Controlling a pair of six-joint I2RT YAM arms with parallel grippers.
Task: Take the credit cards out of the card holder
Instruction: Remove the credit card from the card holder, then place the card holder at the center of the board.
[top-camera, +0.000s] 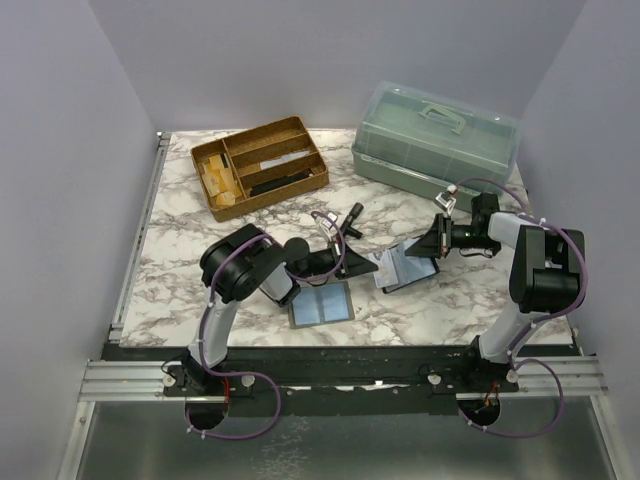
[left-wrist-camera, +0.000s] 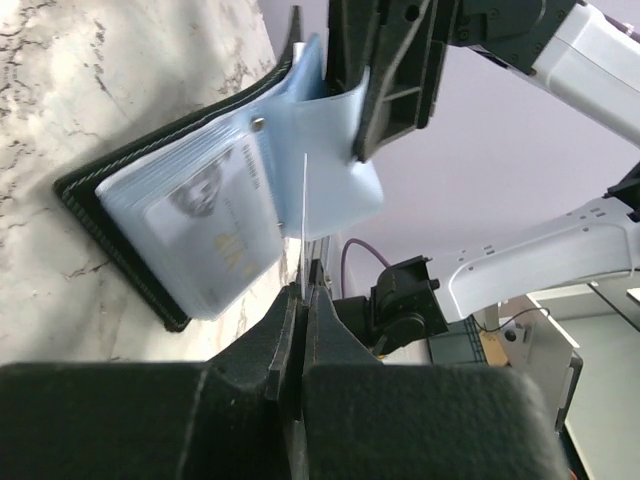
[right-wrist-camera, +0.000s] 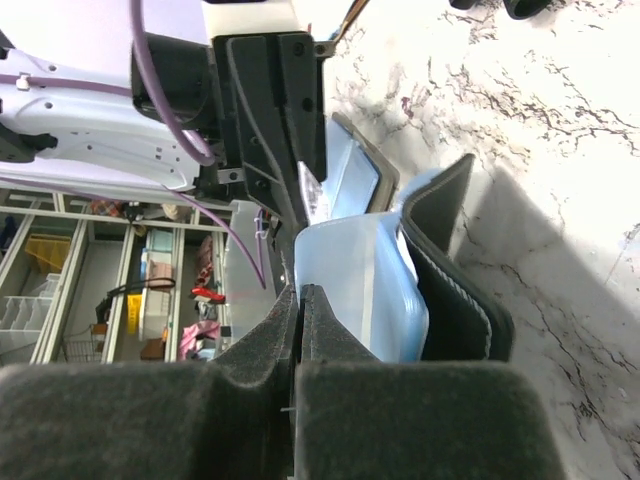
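The black folding card holder (top-camera: 402, 270) lies open on the marble table, its light-blue plastic sleeves (left-wrist-camera: 200, 215) fanned up. My left gripper (top-camera: 374, 263) is shut on a thin credit card (left-wrist-camera: 303, 200), seen edge-on, just in front of the holder (left-wrist-camera: 120, 175). My right gripper (top-camera: 414, 250) is shut on one light-blue sleeve (right-wrist-camera: 350, 290) and holds it up from the holder's black cover (right-wrist-camera: 455, 290); its fingers (left-wrist-camera: 385, 90) show in the left wrist view. A small grey-edged holder with two light-blue sleeves side by side lies open flat near the left arm.
A wooden compartment tray (top-camera: 260, 165) stands at the back left. A green-tinted lidded plastic box (top-camera: 435, 135) stands at the back right. A small black pen-like object (top-camera: 352, 215) lies behind the left gripper. Grey walls close the sides.
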